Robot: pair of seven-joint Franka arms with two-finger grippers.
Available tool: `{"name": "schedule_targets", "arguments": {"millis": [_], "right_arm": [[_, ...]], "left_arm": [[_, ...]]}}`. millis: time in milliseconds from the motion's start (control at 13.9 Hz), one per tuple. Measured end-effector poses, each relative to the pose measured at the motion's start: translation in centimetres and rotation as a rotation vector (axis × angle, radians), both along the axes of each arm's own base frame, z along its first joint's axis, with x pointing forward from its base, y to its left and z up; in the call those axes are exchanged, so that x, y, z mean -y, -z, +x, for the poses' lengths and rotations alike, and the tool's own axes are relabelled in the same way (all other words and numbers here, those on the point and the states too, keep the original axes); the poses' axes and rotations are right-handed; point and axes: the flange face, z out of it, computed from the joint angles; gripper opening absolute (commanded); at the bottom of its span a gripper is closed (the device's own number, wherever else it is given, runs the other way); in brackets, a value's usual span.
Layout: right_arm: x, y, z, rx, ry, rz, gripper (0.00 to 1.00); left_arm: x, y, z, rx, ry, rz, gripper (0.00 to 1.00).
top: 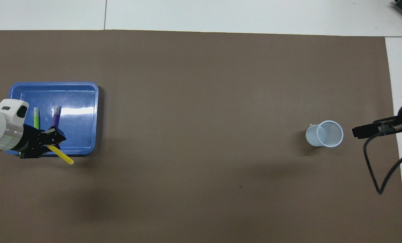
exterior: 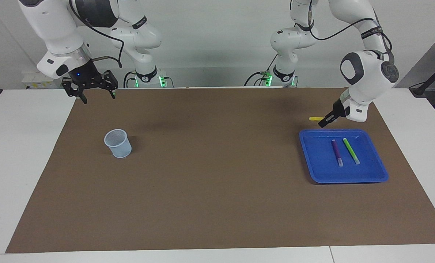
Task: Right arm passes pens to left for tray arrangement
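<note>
My left gripper (exterior: 324, 122) (top: 49, 145) is shut on the yellow pen (exterior: 315, 118) (top: 61, 156) and hangs over the robot-side rim of the blue tray (exterior: 314, 171) (top: 82, 98). The pen sticks out sideways from the fingers, over the mat. Inside the tray lie a purple pen (exterior: 336, 153) (top: 55, 115) and a green pen (exterior: 351, 151) (top: 36, 117), side by side. My right gripper (exterior: 90, 89) waits open and empty, raised over the mat's edge at the right arm's end. In the overhead view its black fingers and cable show.
A pale mesh cup (exterior: 118, 143) (top: 324, 134) stands upright on the brown mat (exterior: 210, 175) toward the right arm's end. White table borders the mat on all sides but the robot's.
</note>
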Motion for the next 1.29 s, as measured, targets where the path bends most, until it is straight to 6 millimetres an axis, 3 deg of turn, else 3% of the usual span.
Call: {"name": "schedule_targets", "arguments": {"millis": [575,1006,1294], "right_arm": [[0.0,0.0,0.0,0.0,0.0,0.0,1.0],[0.0,0.0,0.0,0.0,0.0,0.0,1.0],[0.0,0.0,0.0,0.0,0.0,0.0,1.0]], "left_arm": [[0.8,1.5,1.9,-0.016,0.141,0.041,0.0],[2.7,5.5,4.1,-0.057,0.224,0.055,0.0],[3.0,7.7,5.0,-0.06,0.248,0.07,0.0]]}}
